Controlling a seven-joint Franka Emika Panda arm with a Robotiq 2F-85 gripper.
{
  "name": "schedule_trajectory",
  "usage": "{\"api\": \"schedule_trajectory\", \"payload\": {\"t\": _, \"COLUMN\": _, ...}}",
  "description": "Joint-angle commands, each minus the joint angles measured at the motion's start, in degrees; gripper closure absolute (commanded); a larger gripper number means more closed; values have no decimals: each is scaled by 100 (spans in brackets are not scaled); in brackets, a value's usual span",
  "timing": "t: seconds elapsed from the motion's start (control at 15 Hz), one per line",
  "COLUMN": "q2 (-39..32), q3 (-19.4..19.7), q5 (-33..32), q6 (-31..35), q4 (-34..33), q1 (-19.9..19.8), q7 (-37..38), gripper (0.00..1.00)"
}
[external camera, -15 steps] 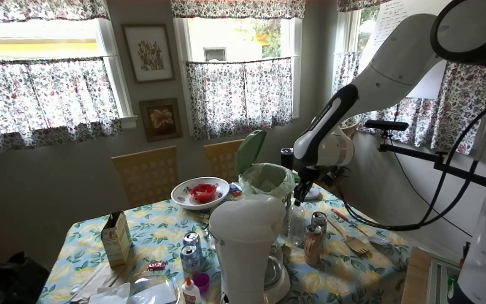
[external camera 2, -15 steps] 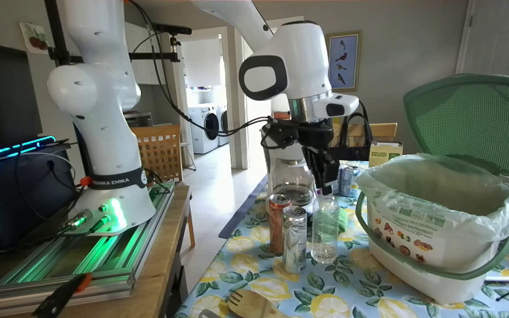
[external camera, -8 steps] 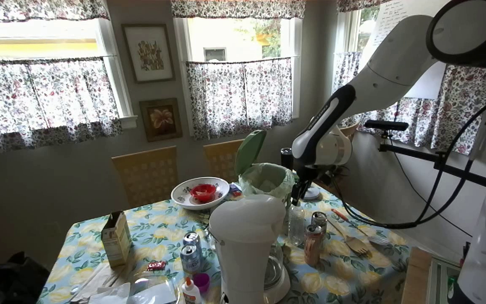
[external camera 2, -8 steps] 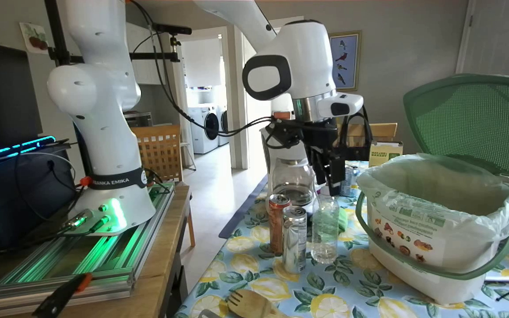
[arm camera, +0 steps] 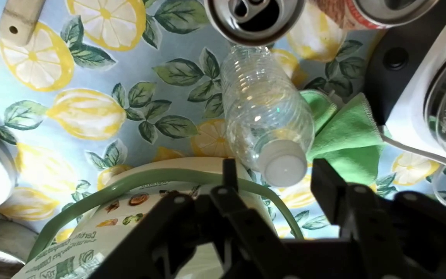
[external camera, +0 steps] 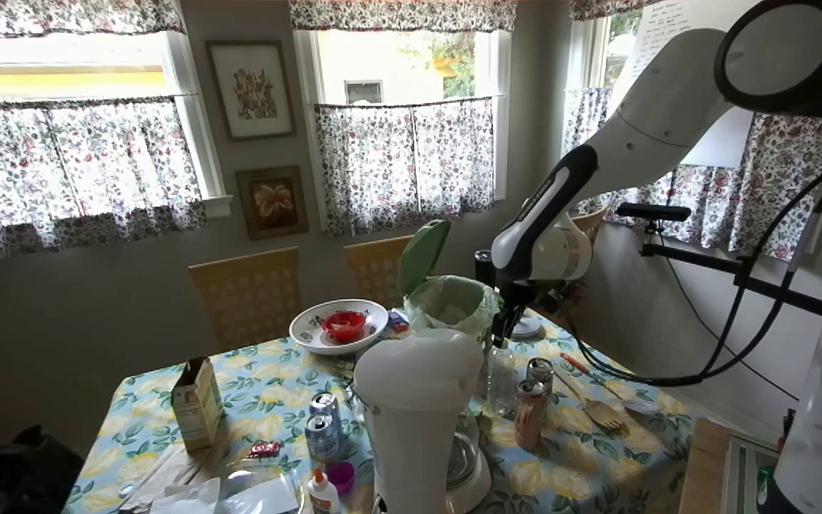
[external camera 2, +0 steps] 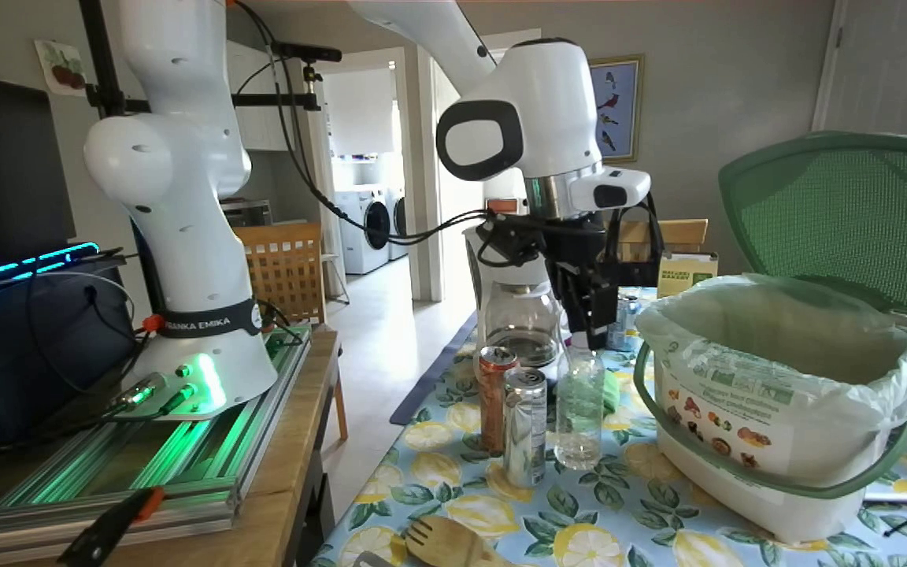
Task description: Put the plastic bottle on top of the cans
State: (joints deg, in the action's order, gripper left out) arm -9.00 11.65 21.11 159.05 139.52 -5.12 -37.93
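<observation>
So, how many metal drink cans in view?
4: orange can and silver can by clear plastic bottle; two blue cans near white glue bottle. Black cylinder unclear; others may be hidden.

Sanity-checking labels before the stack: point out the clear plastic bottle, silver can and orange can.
Clear plastic bottle (arm camera: 266,110): wrist view, middle of its see-through body.
Silver can (external camera 2: 525,433): in an exterior view, on its side wall.
Orange can (external camera 2: 492,409): in an exterior view, on its side wall.
</observation>
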Motion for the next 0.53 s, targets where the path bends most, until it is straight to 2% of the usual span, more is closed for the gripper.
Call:
{"api": "schedule_trajectory", "payload": {"t": 0.0, "q2": -141, "q3": -67, "q5": 133, "q6": 13, "q4": -124, "q1": -31, "q7": -139, "gripper": 77}}
{"api": "schedule_trajectory", "payload": {"t": 0.13, "q2": -157, "q3": -75, "q5": 128, "q6": 3, "q4": -136, "q1": -31, "q7": -130, "gripper": 91}}
{"api": "schedule_trajectory", "payload": {"t": 0.2, "q2": -161, "q3": -69, "q5": 108, "q6": -10, "q4": -141, "q1": -28, "q7": -102, "gripper": 94}}
{"api": "schedule_trajectory", "payload": {"t": 0.47, "q2": -72, "q3": -48, "q5": 82, "q6": -109, "q4": -125, "q1": -18, "q7": -8, "gripper": 92}}
